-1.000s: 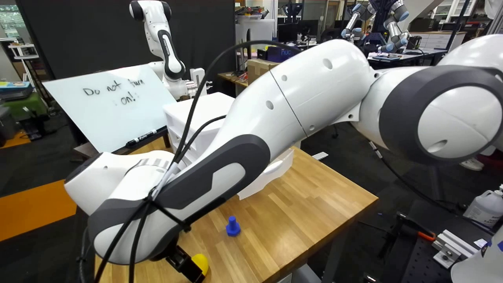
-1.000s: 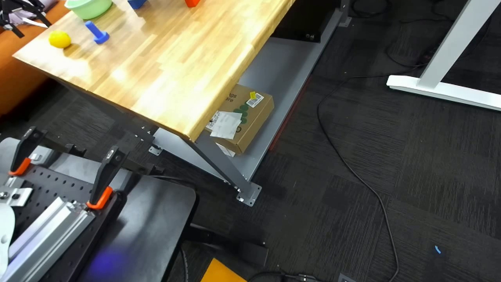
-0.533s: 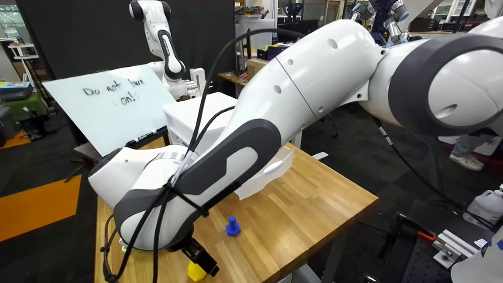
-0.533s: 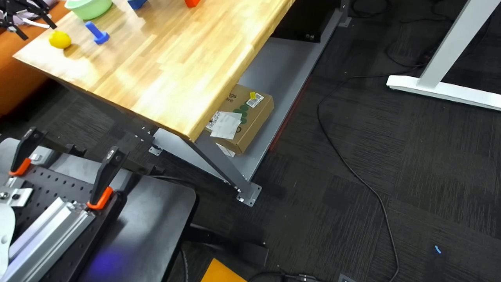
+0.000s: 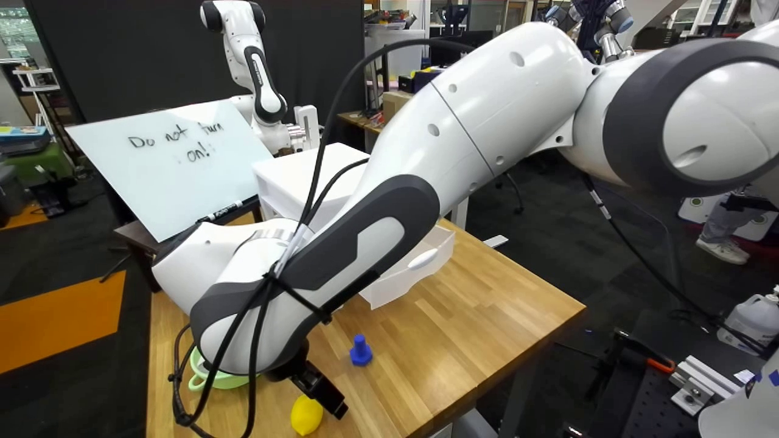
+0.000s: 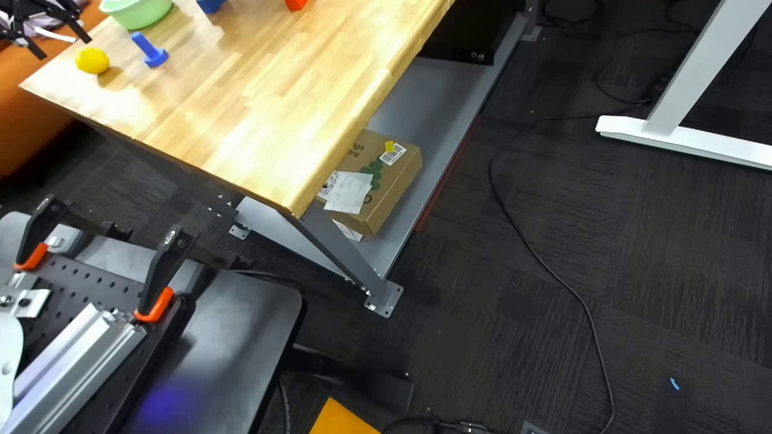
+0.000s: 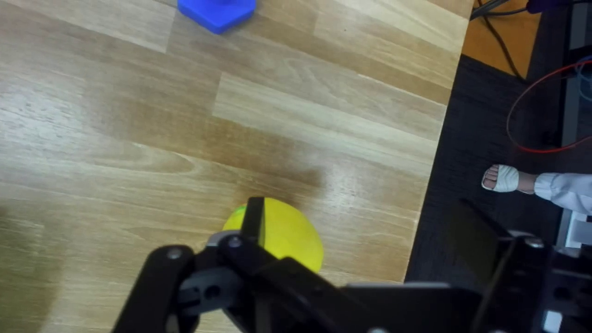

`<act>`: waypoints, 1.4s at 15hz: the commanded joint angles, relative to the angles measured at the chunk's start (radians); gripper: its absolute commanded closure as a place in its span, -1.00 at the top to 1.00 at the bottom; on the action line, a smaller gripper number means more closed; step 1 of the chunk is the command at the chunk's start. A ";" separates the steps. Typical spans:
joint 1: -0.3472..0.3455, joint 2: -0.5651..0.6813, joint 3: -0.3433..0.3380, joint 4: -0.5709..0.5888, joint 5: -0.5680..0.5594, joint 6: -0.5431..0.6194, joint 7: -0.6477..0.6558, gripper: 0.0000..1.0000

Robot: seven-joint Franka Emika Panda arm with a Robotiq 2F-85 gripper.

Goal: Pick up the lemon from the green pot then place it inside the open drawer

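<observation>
Hanging at the end of the robot arm [image 5: 395, 237], the claw [image 7: 365, 229] is held with its two fingers set wide apart; in the wrist view, the edge of the worktop [image 7: 138, 106] and the dark floor [image 7: 462, 157] are seen between them. The lemon [image 6: 92, 61] is laid directly on the worktop near a corner, and in an exterior view it is shown just clear of a fingertip, while in the wrist view it is partly covered by a finger. Near it, a blue bolt [image 5: 361, 351] is stood upright on its hexagonal head. The green pot [image 5: 230, 382] is set on the same worktop, apart from the lemon, and in an exterior view it is partly covered by the arm. Farther along, the drawer [image 5: 401, 281] is seen open in front of the white drawer unit [image 5: 289, 167], with much of both hidden by the arm. At the top edge of an exterior view, a blue block [image 6: 210, 5] and a red block [image 6: 296, 4] are cut off, and under the worktop a cardboard box [image 6: 392, 193] is carried on a grey shelf [image 6: 428, 90]. In an exterior view, "Do not turn on!" is handwritten on a whiteboard [image 5: 170, 170].
</observation>
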 commanded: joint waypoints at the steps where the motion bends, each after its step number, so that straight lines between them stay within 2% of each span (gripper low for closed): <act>1: -0.023 0.003 0.024 -0.003 0.009 0.005 -0.027 1.00; 12: 0.008 0.042 0.016 0.143 0.000 -0.095 -0.076 1.00; 21: 0.021 0.151 0.010 0.264 0.008 -0.131 -0.135 1.00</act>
